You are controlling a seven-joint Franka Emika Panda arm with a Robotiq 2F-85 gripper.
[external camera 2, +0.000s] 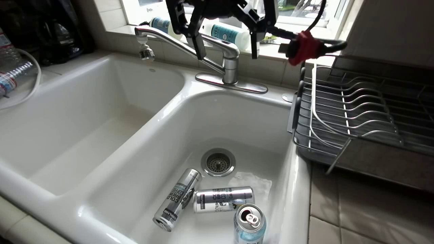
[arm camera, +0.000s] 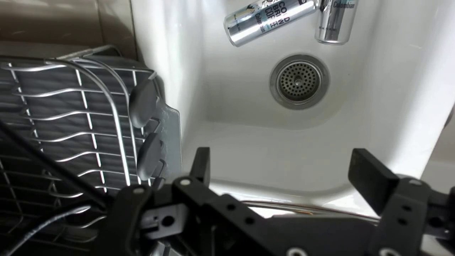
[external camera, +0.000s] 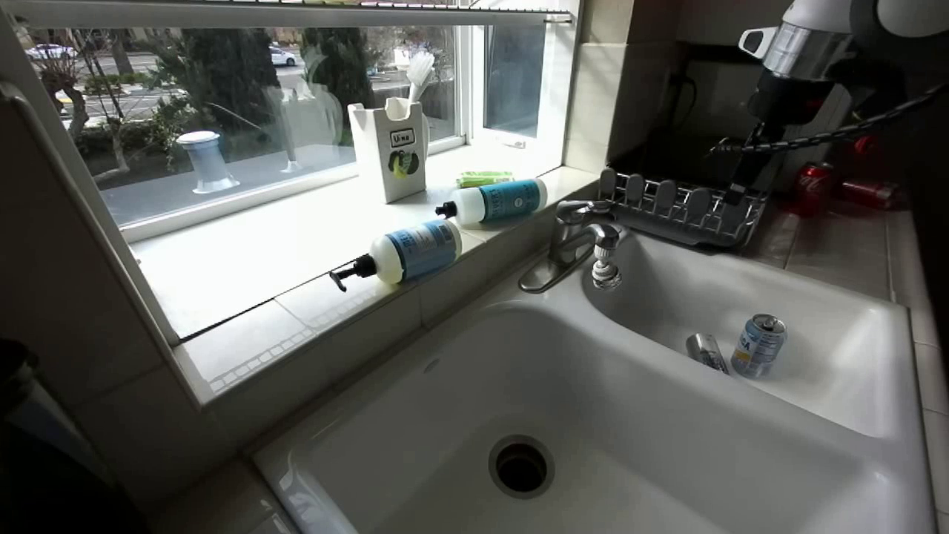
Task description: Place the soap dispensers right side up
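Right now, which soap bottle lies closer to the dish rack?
The teal-labelled bottle; the blue-labelled bottle lies farther along the sill from the rack.

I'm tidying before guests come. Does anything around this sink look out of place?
Yes: both soap dispensers lie on their sides on the windowsill, though pump bottles normally stand upright. Two cold brew cans also lie in a sink basin with an upright, opened can, an odd place for drink cans.

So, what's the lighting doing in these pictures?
In an exterior view, daylight bleaches the windowsill while the upright Coca-Cola can sits in gloom; in an exterior view, the gripper looks nearly black against the bright window; in the wrist view, the sink shines white along its edges.
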